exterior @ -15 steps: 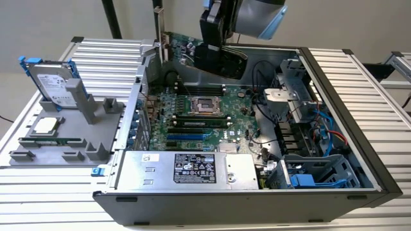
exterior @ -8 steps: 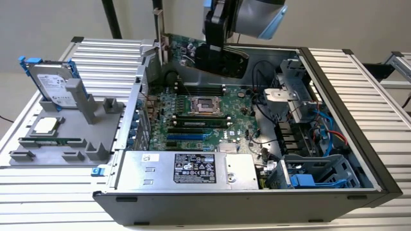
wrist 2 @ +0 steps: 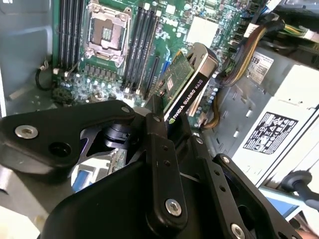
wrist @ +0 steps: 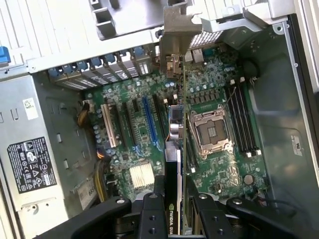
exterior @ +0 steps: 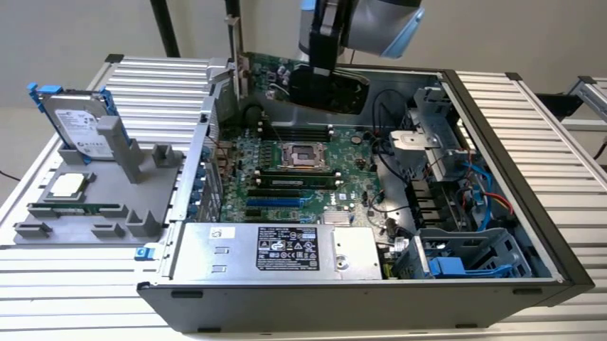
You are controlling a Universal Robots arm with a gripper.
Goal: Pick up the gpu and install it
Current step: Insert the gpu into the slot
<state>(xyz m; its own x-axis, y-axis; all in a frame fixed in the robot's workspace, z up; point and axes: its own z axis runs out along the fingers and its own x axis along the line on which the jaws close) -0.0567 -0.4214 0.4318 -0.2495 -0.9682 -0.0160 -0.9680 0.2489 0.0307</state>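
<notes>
The gripper is clamping the gpu by its edge and holding it above the motherboard inside the open case, toward the case's far edge in the exterior view. The card's silver bracket is hanging close to the case's slotted rear wall and risks snagging there. Alignment with the blue slot seems uncertain, and a skewed descent risks jamming the connector.

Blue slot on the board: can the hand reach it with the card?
Probably yes: the hand holds the card over the open case, and the blue slot looks bare.
</notes>
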